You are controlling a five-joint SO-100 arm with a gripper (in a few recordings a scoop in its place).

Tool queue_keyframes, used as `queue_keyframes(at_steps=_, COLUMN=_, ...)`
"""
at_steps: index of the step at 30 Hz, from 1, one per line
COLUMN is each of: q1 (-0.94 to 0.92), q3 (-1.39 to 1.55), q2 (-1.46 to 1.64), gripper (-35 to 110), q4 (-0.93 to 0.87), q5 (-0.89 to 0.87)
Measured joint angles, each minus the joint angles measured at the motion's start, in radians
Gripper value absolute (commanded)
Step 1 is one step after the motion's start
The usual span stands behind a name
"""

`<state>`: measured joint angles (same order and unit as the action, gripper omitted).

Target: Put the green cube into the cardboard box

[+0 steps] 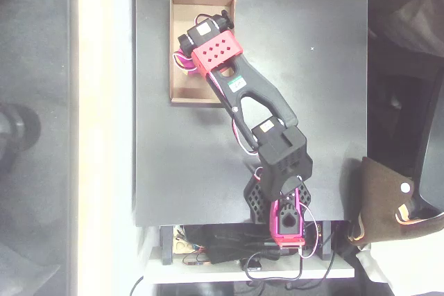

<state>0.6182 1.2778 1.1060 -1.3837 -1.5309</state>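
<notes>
Gripper hung over the box on the black counter, likely to drop the cube inside. Arm parts hid its fingers and the cube, so I couldn't tell its state.

Black arm with magenta perforated wrist plate, pink-and-white cables.

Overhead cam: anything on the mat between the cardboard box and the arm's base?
In the overhead view, only the arm's own black links span that stretch. The black mat between the cardboard box and the base is otherwise bare.
</notes>
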Motion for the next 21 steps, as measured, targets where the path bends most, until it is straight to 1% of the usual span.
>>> queue_keyframes(at_steps=6, q1=0.000, q3=0.000, q2=0.000, gripper=29, q4=0.000, q5=0.000)
queue_keyframes(at_steps=10, q1=0.006, q3=0.000, q2=0.000, gripper=38, q4=0.000, q5=0.000)
queue_keyframes(at_steps=13, q1=0.008, q3=0.000, q2=0.000, gripper=40, q4=0.000, q5=0.000)
queue_keyframes(at_steps=21, q1=0.008, q3=0.000, q2=0.000, gripper=40, q4=0.000, q5=0.000)
